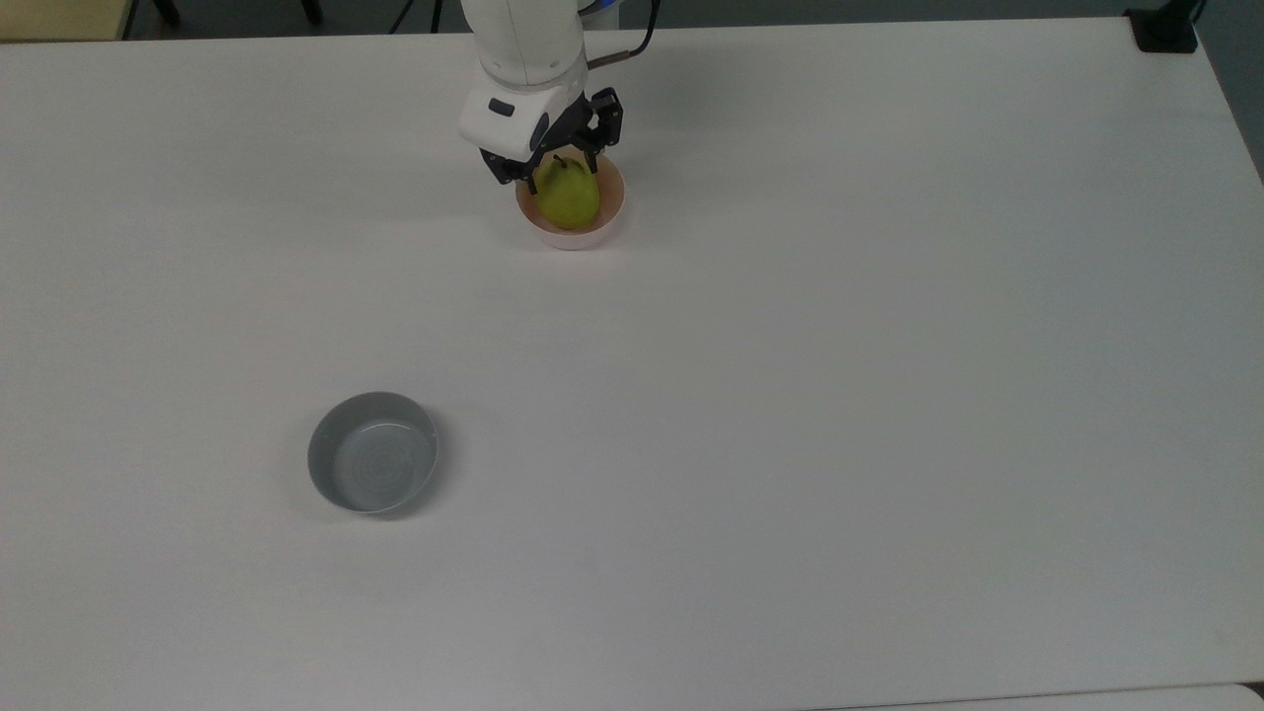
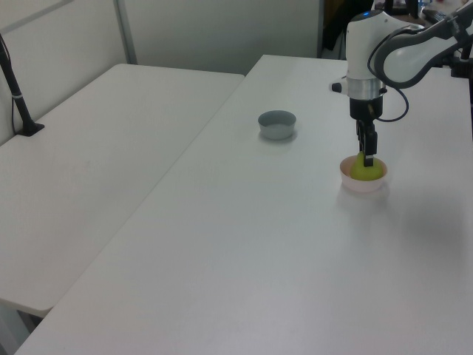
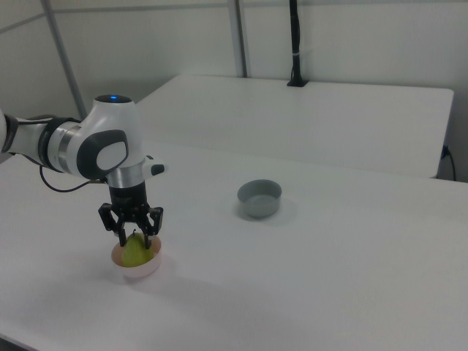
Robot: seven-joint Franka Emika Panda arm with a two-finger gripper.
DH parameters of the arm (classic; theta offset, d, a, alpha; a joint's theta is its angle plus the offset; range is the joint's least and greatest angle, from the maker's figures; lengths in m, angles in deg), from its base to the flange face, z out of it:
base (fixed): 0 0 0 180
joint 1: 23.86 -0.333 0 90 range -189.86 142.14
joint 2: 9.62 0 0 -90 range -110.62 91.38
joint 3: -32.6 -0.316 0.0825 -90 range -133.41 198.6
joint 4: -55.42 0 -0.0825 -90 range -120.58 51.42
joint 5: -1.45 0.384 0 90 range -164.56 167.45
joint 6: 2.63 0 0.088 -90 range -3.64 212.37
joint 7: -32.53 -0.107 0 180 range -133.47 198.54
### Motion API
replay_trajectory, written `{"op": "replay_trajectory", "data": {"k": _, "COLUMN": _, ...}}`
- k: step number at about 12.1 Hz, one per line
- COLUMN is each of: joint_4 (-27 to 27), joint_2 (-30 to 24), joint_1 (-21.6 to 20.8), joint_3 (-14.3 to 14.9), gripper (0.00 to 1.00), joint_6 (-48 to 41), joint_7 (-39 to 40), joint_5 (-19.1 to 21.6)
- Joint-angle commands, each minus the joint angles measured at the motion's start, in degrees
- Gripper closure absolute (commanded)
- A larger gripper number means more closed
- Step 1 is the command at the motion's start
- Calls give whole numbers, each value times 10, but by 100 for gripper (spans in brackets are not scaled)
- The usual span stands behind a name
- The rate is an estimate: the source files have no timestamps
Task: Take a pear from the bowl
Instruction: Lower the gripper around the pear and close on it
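A broad white surface with a matte finish fills the top view, evenly lit, with soft shadows. In the left view a second white table stands just beside it along the left view's left, a narrow seam between them. A black pole on a clamp is fixed at that table's far edge; in the right view the same kind of pole rises at the back of the second table. Behind stand pale partition panels with grey metal uprights. A dark floor strip runs along the top view's upper edge.
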State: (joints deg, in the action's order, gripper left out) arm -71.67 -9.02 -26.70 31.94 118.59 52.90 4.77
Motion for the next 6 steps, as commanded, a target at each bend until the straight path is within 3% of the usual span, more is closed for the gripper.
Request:
{"op": "replay_trajectory", "data": {"k": 1, "joint_4": -13, "joint_2": -2, "joint_1": -9, "joint_3": -4, "gripper": 100, "joint_6": 30, "joint_7": -27, "joint_5": 3}}
{"op": "replay_trajectory", "data": {"k": 4, "joint_4": -8, "joint_2": -14, "joint_1": -9, "joint_3": -6, "gripper": 100, "joint_6": -9, "joint_7": -31, "joint_5": 3}}
{"op": "replay_trajectory", "data": {"k": 6, "joint_4": -6, "joint_2": -48, "joint_1": 6, "joint_3": -39, "gripper": 100, "joint_6": -25, "joint_7": -40, "joint_5": 1}}
